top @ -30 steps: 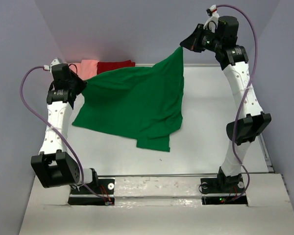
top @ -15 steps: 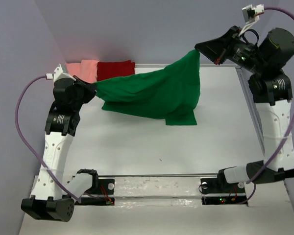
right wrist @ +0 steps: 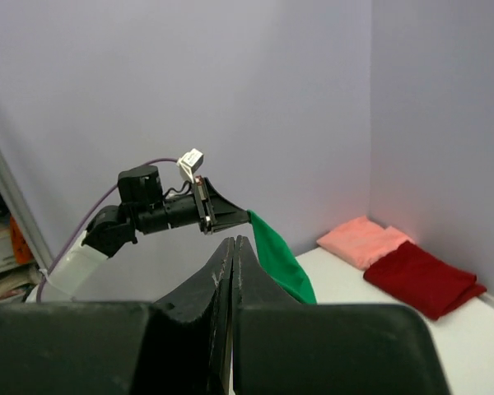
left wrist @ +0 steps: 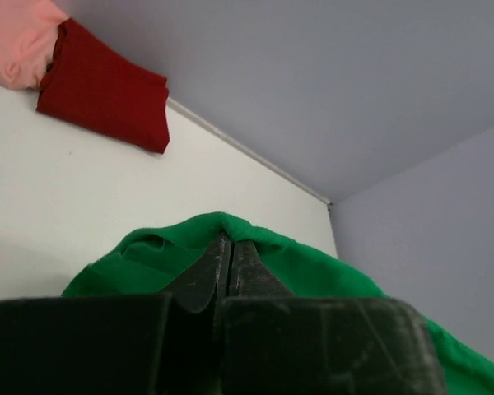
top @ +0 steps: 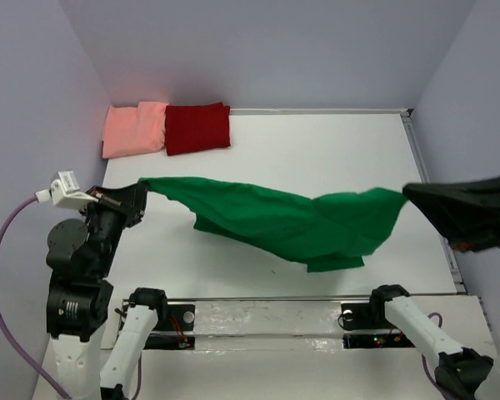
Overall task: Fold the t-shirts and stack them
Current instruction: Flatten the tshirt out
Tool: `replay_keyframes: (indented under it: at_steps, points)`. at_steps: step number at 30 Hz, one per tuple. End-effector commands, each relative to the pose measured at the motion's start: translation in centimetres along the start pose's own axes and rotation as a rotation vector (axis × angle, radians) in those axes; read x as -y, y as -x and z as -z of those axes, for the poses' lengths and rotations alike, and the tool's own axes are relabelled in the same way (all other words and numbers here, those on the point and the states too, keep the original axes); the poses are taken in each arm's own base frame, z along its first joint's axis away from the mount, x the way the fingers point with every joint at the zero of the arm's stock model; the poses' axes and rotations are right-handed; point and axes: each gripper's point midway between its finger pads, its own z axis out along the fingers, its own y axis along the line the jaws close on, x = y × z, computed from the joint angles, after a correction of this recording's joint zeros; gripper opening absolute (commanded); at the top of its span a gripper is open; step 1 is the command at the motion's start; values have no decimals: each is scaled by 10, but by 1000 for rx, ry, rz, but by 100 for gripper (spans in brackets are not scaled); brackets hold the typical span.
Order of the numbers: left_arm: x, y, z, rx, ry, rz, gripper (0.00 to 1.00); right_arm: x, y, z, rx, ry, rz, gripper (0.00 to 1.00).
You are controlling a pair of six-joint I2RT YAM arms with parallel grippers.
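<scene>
Two folded upper left, unstacked: salmon-pink shirt (top: 135, 129), dark red shirt (top: 197, 127). Remaining: green shirt (top: 292, 221), unfolded, pinched aloft by left gripper (top: 140, 187), right gripper (top: 410, 194).

My left gripper (left wrist: 232, 243) clamps the green t-shirt (left wrist: 313, 270) at six o'clock; the dark red t-shirt (left wrist: 107, 86) and the pink t-shirt (left wrist: 16, 41) lie at ten.

Bright green cloth t-shirt (top: 292, 221): soft, matt, creased. Dark red folded cloth shirt (top: 197, 127), 11 o'clock: matt. White tabletop (top: 333, 154): smooth, matt.
</scene>
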Motion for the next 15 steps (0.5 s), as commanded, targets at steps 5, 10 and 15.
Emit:
replay_keyframes:
  at_steps: [5,10,15]
  points:
    - [3,1,34,51,-65,9,0,-72,27,39,90,97,124,0]
    - [19,24,52,120,-95,-13,0,-78,35,42,108,97,158,0]
    - [31,40,58,158,-115,-36,0,-58,30,31,95,65,156,0]
